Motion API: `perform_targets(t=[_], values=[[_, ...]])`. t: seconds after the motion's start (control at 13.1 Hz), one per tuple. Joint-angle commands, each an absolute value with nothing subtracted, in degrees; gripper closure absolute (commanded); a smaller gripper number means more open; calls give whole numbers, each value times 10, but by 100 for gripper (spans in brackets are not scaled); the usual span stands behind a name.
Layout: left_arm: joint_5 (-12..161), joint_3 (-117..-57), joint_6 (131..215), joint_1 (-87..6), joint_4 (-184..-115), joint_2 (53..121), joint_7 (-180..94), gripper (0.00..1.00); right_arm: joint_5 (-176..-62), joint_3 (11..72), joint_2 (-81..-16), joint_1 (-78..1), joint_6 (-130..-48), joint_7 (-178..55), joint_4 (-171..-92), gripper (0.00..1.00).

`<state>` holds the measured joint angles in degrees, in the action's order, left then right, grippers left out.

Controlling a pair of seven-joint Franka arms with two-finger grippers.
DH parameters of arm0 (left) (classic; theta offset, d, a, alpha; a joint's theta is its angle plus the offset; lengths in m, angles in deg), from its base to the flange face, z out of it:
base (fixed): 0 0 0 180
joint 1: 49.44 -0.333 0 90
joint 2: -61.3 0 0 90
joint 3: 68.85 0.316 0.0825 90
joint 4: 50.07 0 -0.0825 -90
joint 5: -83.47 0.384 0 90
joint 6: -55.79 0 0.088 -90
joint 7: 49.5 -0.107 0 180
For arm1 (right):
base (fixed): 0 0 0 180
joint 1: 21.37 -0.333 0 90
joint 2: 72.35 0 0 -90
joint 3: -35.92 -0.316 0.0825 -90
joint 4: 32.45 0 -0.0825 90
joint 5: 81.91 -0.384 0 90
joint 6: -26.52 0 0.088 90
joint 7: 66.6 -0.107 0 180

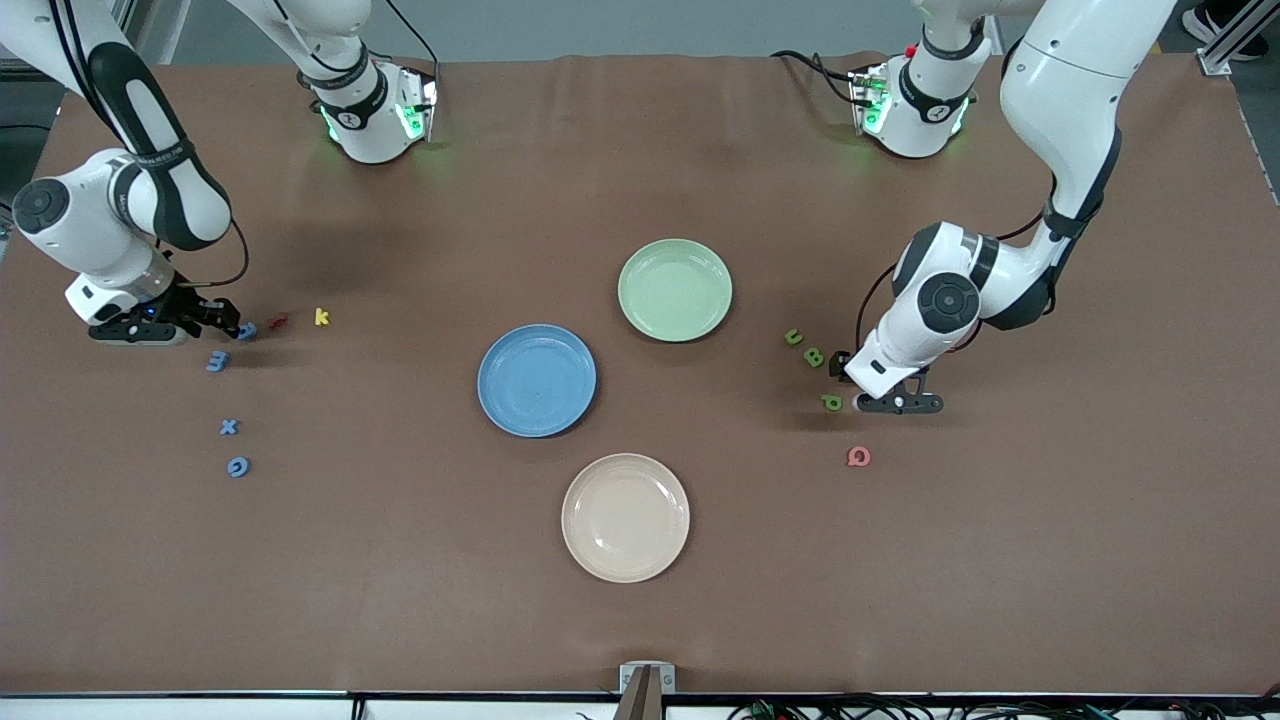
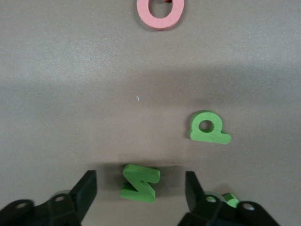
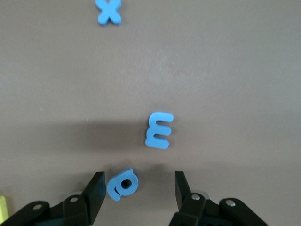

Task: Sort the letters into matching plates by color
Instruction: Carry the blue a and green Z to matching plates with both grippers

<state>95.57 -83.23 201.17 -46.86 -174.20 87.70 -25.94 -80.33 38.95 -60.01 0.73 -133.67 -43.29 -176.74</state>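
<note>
— While both arms are down at their own ends of the bench (image 1: pixel 640 620), where do the plates sit?

— Mid-bench: the green plate (image 1: pixel 675 290) nearer the bases, the blue plate (image 1: pixel 537 380) beside it and nearer the front camera, the beige plate (image 1: pixel 625 517) nearest of all. All three are bare.

— And the left tool (image 2: pixel 141 188)?

— Low over the green cluster at the left arm's end. Its fingers (image 2: pixel 87 188) are spread and straddle a green zigzag letter (image 2: pixel 139 182) that looks tipped up on edge; neither pad touches it. The letter's long axis runs roughly along the gap, so closing should squeeze its narrow width. A green p (image 2: pixel 209 128) lies just clear of the fingertips, with a pink o (image 2: pixel 160 12) farther out.

— The right tool (image 3: pixel 136 188)?

— Same posture at the right arm's end: spread around a blue round letter (image 3: pixel 123 183), which sits hard against one finger (image 3: pixel 96 190), well off the other. I'd judge that grip will shove it sideways first. A blue E (image 3: pixel 159 130) lies just ahead, a blue x (image 3: pixel 109 12) farther on.

— Which plate suits which arm?

— Green is closer to the left arm, blue to the right.
</note>
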Motion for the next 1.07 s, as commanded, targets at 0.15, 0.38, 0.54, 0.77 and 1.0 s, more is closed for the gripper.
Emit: perform_targets(t=[0.15, 0.38, 0.54, 0.77, 1.0], values=[[980, -832, 2034, -472, -1747, 887, -242, 26, -796, 382, -591, 16, -1347, -433, -1780, 32], [981, -832, 2034, -472, -1747, 890, -241, 41, -796, 382, -579, 15, -1348, -433, -1780, 32], [981, -832, 2034, -472, -1746, 890, -241, 54, -797, 381, -576, 14, -1348, -434, -1780, 32], [981, -832, 2034, -472, -1744, 890, -241, 67, -797, 381, -566, 14, -1353, -433, -1780, 32], [981, -832, 2033, -472, -1744, 884, -241, 73, -798, 380, -557, 11, -1360, -434, -1778, 33]])
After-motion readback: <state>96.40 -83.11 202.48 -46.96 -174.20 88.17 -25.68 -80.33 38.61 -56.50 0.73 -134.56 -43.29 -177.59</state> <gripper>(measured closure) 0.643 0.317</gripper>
